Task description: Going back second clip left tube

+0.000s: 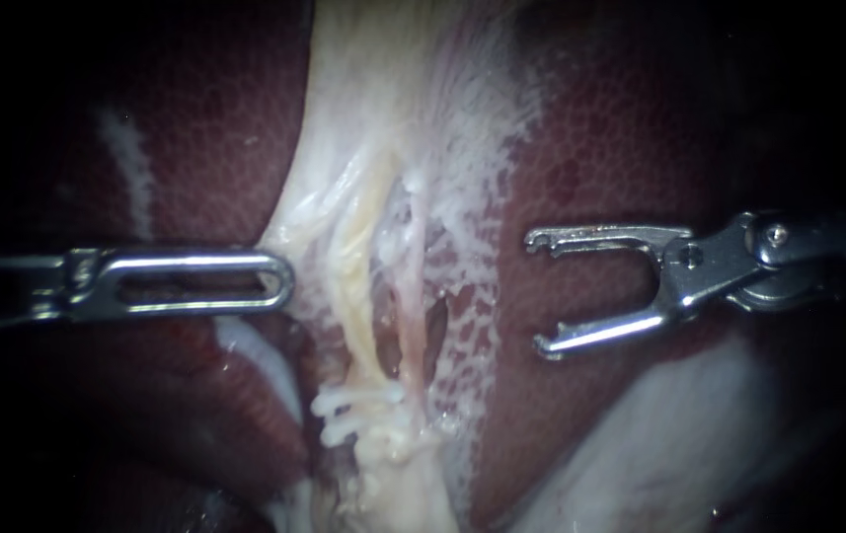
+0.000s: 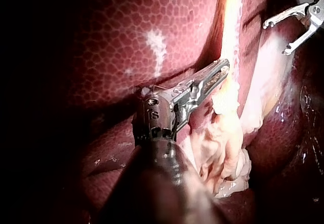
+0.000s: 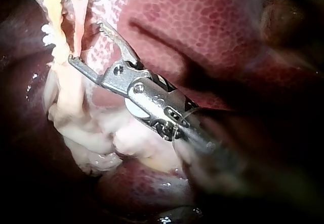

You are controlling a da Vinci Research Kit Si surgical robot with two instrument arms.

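My left instrument [image 1: 286,281], a steel shaft ending in slotted, round-nosed jaws, has its jaws lying together; the tip touches the edge of the pale, whitish-yellow band of tissue [image 1: 383,99], and I cannot tell whether any of it is pinched between them. My right instrument [image 1: 538,293], a steel tip with two thin hooked jaws, stands with its jaws wide apart; only the dark red, mottled liver [image 1: 590,148] shows in the gap. The left tube [image 1: 358,266], a pale yellow cord in the band, lies between the two sets of jaws, just ahead of the left tip and clear of the right jaws' hooks. What look like white toothed clips [image 1: 355,407] cross that tube further along it, off to the side of both sets of jaws and touching neither.
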